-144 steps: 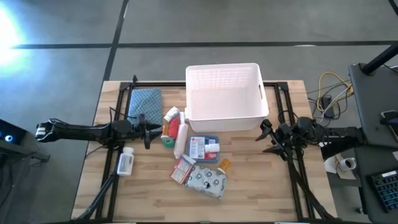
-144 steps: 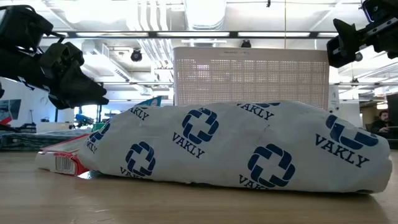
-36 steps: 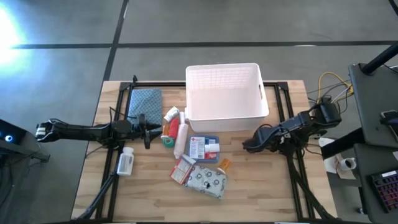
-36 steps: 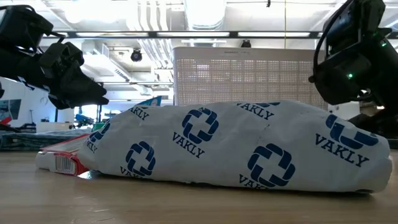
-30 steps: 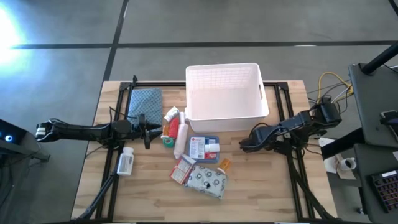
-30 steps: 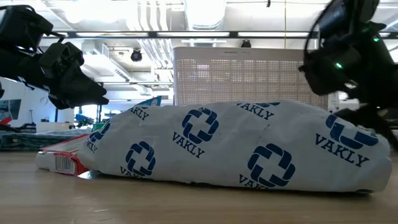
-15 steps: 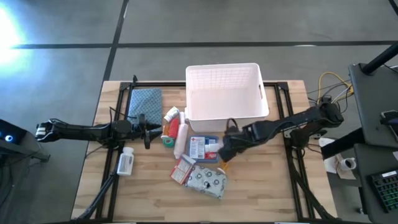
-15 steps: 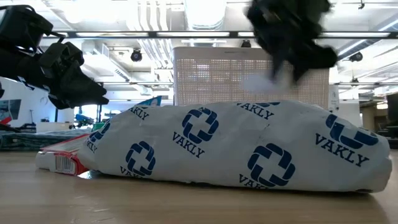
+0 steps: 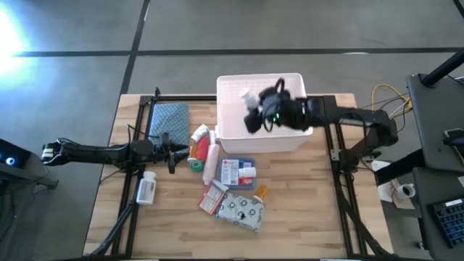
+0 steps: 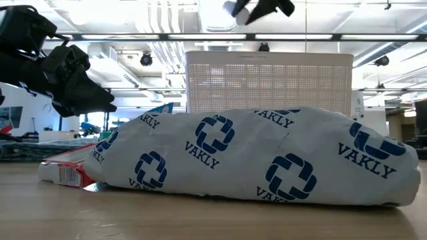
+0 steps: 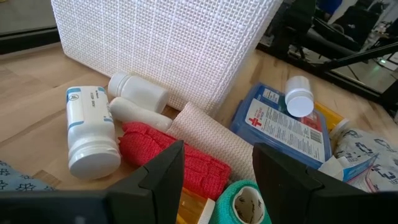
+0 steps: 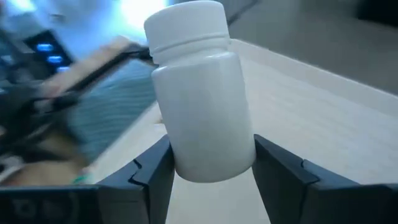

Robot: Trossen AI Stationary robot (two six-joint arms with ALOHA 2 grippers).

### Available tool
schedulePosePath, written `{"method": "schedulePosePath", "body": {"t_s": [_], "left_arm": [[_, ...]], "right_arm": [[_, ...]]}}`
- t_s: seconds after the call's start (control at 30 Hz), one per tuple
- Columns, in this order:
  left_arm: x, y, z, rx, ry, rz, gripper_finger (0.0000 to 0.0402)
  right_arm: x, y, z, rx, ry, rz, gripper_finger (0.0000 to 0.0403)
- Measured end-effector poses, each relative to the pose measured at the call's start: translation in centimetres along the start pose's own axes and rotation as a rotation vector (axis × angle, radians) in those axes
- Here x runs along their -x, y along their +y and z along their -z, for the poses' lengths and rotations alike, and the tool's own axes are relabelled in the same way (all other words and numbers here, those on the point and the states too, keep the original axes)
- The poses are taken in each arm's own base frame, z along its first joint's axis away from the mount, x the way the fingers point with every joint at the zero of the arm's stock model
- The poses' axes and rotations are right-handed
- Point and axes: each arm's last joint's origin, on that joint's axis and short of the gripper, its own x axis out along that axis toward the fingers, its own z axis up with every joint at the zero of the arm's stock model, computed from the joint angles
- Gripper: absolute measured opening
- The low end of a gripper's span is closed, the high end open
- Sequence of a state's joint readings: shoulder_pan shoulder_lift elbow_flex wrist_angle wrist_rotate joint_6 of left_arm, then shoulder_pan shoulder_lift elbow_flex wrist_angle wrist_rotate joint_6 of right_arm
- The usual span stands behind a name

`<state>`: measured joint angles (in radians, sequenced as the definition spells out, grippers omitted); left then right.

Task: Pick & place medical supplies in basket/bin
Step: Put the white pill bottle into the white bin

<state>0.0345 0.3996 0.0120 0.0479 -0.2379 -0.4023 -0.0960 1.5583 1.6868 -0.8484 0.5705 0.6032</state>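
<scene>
High view: right claw (image 9: 255,112) over the white bin (image 9: 290,138), above its open interior, gripping a white bottle (image 9: 249,98). Right wrist view confirms: bottle (image 12: 200,87) clamped between the two fingers (image 12: 152,174), cap pointing away from the wrist. Low view shows that claw (image 10: 263,8) high above the bin's lattice wall (image 10: 267,80).

Left claw (image 9: 168,151) waits at the left of the tabletop (image 9: 304,217), fingers (image 11: 163,177) spread, holding nothing; beside the supplies.

Supplies on the tabletop, near side of the bin: blue-white box (image 9: 238,173), red roll (image 9: 201,150), green roll (image 9: 196,164), dotted pouch (image 9: 242,210), red-white packet (image 9: 213,197), orange item (image 9: 262,193). Another pill bottle (image 9: 147,190) lies apart at the left. Patterned cloth (image 9: 169,119) at the far left.
</scene>
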Motion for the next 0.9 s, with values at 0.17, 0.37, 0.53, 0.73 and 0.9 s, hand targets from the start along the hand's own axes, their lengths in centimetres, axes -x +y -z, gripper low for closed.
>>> {"method": "schedulePosePath", "body": {"t_s": [0.17, 0.37, 0.53, 0.73, 0.9], "left_arm": [[0.0, 0.0, 0.0, 0.000, 0.000, 0.000, 0.0171], [0.0, 0.0, 0.0, 0.000, 0.000, 0.000, 0.0171], [0.0, 0.0, 0.0, 0.000, 0.000, 0.000, 0.0171], [0.0, 0.0, 0.0, 0.000, 0.001, 0.000, 0.0171], [0.0, 0.0, 0.0, 0.000, 0.001, 0.000, 0.0171]], "right_arm": [[-1.8, -3.8, 0.4, 0.003, 0.142, 0.200, 0.0195], [-2.4, -5.3, 2.2, -0.002, 0.271, 0.318, 0.0252], [-2.4, -4.9, 3.3, 0.023, 0.302, 0.321, 0.0290], [-0.7, -2.3, 4.8, 0.250, 0.354, 0.179, 0.0313], [2.2, 1.3, 7.5, 0.567, 0.384, -0.017, 0.0313]]}}
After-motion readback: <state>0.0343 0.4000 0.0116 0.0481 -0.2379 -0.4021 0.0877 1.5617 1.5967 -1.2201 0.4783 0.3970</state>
